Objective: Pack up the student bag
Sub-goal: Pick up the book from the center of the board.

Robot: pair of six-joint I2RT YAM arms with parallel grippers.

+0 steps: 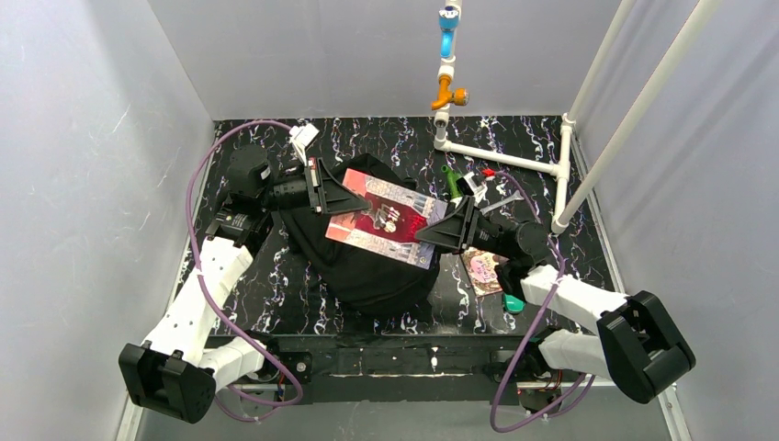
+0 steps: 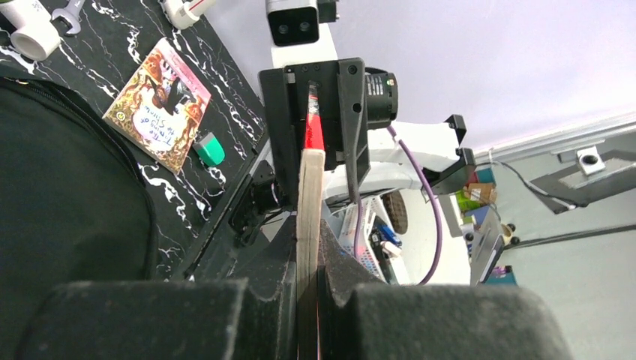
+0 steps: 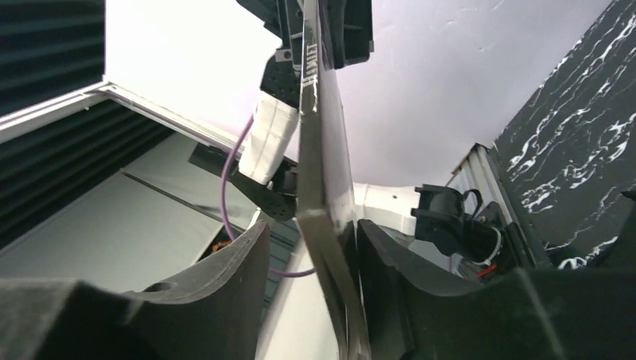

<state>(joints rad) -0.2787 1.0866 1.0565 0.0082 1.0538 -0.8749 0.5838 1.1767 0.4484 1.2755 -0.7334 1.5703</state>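
My left claw and right claw each pinch tight an opposite edge of the red book, sharing its weight flat above the student bag lying between my arms, I judge for sliding it inside.

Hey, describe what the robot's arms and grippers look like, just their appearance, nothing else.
The left arm and right arm both have white link shells with black joint housings. A purple cable loops along each. The left gripper and right gripper are black and wedge-shaped, with dark, grainy finger pads. Small light markings are visible on the black housings.
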